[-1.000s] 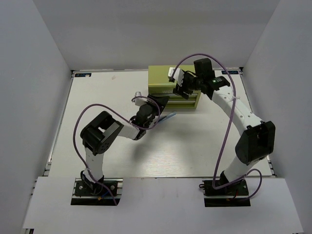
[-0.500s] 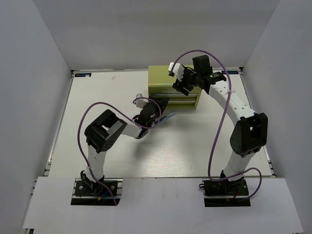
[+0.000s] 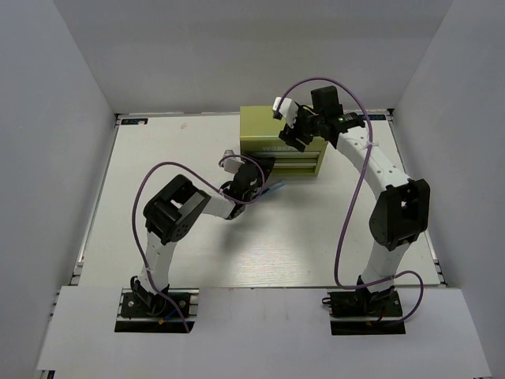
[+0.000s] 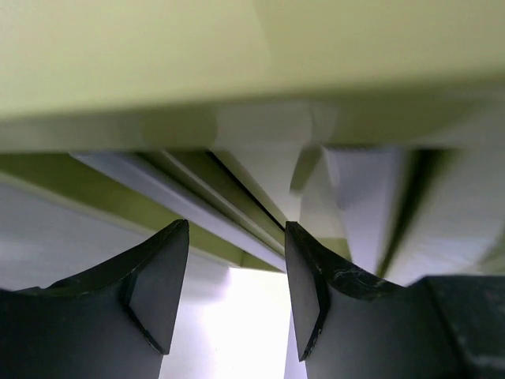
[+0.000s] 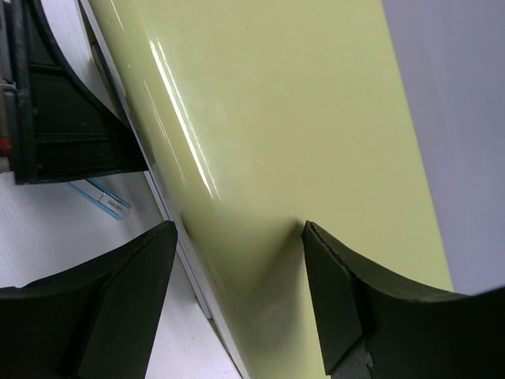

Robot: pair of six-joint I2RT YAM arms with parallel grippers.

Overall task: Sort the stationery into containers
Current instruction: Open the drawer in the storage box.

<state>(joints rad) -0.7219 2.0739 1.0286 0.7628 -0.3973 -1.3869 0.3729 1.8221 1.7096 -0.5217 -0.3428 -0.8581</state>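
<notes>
Not very far along, I'm guessing. The pale blue pen (image 3: 273, 189) is lying on the worktop (image 3: 173, 158) just in front of the yellow-green chest (image 3: 259, 128), so it's waiting to go in. The left gripper (image 4: 235, 237) is sitting partly open and empty, nosing right up to the drawer fronts. The right gripper (image 5: 237, 237) is hanging over the chest's top, also spread open, gripping nothing. The other three pens aren't showing anywhere. They could be inside, can't tell. The left wrist view's too close-up to say if any drawer is pulled out.
</notes>
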